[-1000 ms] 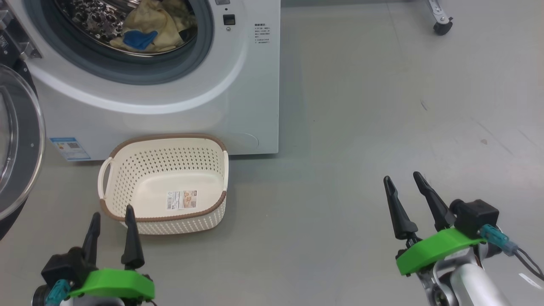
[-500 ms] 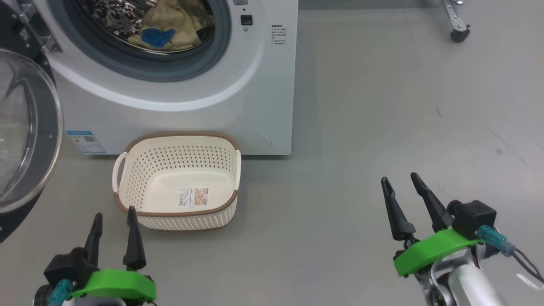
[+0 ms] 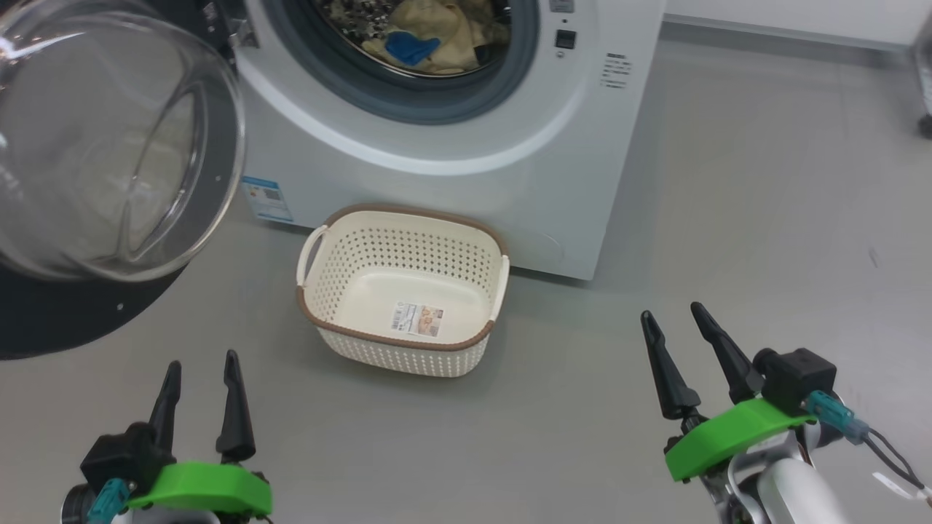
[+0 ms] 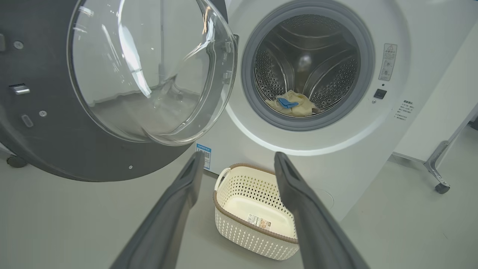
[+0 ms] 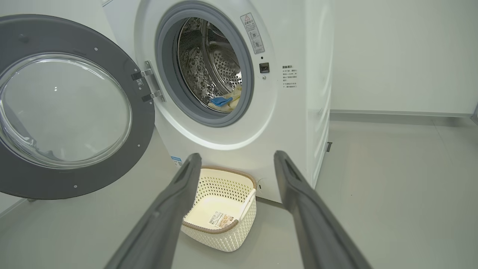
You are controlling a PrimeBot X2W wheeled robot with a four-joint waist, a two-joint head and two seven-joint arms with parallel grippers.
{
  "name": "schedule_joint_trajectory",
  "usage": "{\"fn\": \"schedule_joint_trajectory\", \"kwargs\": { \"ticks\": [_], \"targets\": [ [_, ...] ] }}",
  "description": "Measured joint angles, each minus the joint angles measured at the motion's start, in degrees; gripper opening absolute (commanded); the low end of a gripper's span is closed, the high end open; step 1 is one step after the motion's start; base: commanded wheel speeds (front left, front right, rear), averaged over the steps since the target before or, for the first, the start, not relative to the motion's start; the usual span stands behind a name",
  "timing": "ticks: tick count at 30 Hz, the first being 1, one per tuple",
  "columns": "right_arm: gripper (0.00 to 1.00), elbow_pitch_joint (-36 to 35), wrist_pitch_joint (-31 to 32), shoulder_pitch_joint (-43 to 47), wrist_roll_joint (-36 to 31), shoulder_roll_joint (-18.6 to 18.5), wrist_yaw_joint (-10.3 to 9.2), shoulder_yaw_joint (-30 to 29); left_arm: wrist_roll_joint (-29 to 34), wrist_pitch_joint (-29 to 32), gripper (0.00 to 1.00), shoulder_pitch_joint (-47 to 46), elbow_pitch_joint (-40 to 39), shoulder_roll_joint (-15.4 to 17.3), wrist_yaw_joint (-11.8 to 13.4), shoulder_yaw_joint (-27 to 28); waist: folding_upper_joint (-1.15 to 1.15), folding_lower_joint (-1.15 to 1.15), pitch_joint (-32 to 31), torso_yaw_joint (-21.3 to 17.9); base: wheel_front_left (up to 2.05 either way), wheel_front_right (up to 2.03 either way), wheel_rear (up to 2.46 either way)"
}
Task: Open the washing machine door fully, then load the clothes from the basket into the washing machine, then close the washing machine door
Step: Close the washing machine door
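The white washing machine (image 3: 466, 160) stands ahead with its door (image 3: 109, 145) swung wide open to the left, glass bowl bulging toward me. Cream-yellow clothes (image 3: 437, 40) with a blue patch lie inside the steel drum (image 4: 306, 74); they also show as clothes (image 4: 293, 104) and clothes (image 5: 224, 101) in the wrist views. The cream basket (image 3: 404, 291) sits on the floor in front of the machine, holding nothing but its label sticker. My left gripper (image 3: 200, 367) is open at the lower left, short of the basket. My right gripper (image 3: 673, 316) is open at the lower right, over bare floor.
Grey floor (image 3: 728, 218) stretches to the right of the machine. A metal leg with a caster (image 4: 440, 179) stands to the right by a white wall. The open door (image 5: 67, 112) takes up the space left of the basket.
The head camera has turned left, so the machine, door and basket sit further right in the picture. Both grippers stay open and have swung left with the turn.
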Motion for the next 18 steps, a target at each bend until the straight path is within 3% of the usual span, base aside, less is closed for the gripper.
{"fn": "schedule_joint_trajectory", "kwargs": {
  "ticks": [18],
  "targets": [
    [1.0,0.2,0.0,0.3,0.6,0.5,0.0,1.7,0.0,0.5,1.0,2.1,-2.0,1.2,1.6,-0.5,0.0,0.0,-1.8,14.6,0.0,0.0,0.0]
  ]
}}
